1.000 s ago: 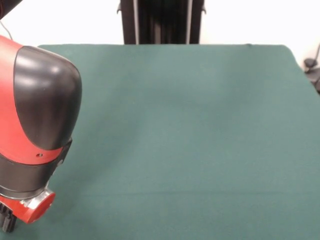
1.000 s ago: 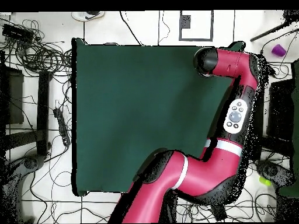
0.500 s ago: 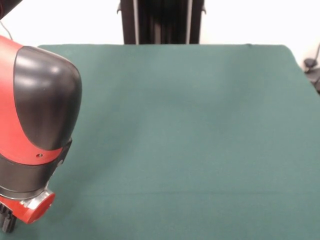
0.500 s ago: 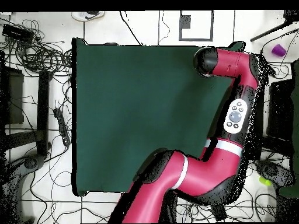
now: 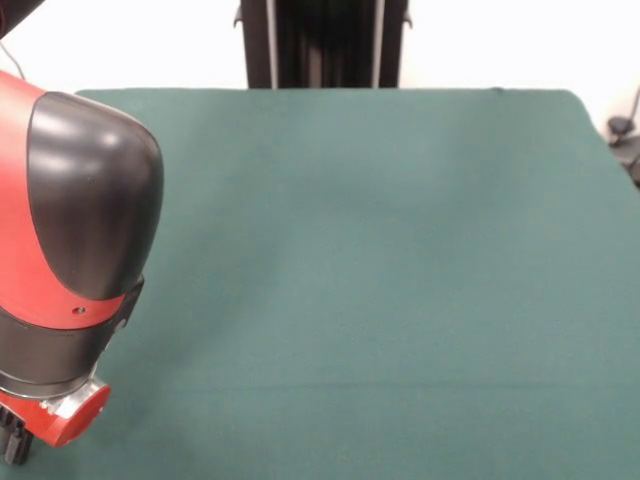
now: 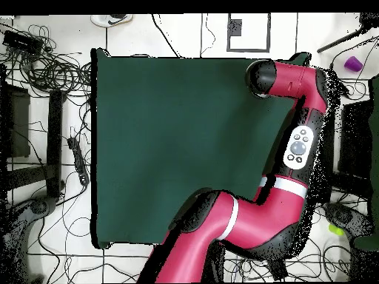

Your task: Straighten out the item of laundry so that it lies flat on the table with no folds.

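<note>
Green table (image 5: 400, 250) showed only cloth; towel hidden from both cameras. Arm (image 6: 300, 140) hung over one table corner. Gripper (image 5: 14, 440) barely visible at frame's bottom edge; its opening could not be judged.

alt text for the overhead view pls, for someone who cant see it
A red and black robot arm bends up along the right side of a table covered in dark green cloth, its end over the table's upper right corner. No towel shows anywhere on the cloth. Tangled cables lie on the white floor around the table.
</note>
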Motion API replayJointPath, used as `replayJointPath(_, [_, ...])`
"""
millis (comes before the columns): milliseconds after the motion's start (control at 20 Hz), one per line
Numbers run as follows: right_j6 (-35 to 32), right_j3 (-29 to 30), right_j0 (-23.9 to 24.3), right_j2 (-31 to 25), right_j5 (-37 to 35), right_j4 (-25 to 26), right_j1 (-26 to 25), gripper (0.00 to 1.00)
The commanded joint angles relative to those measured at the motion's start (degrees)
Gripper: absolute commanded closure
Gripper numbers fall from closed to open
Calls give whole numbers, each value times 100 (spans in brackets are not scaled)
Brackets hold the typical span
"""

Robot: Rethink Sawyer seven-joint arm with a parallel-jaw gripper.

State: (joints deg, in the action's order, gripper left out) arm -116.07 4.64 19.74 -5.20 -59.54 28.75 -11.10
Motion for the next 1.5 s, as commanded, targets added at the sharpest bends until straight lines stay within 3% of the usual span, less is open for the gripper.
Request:
replayJointPath(50, [1632,828,-184,-359,146,-124,-49,100])
replayJointPath(400, [1631,830,-177,-370,109,-138,-46,100])
replayJointPath(550, [2387,1070,-139,-320,544,-179,87,100])
replayJointPath(650, [2025,1376,4,-462,797,-469,169,100])
replayJointPath(800, [1524,1574,140,-589,531,-786,207,100])
replayJointPath(1500, [1654,1559,118,-436,432,-958,192,100])
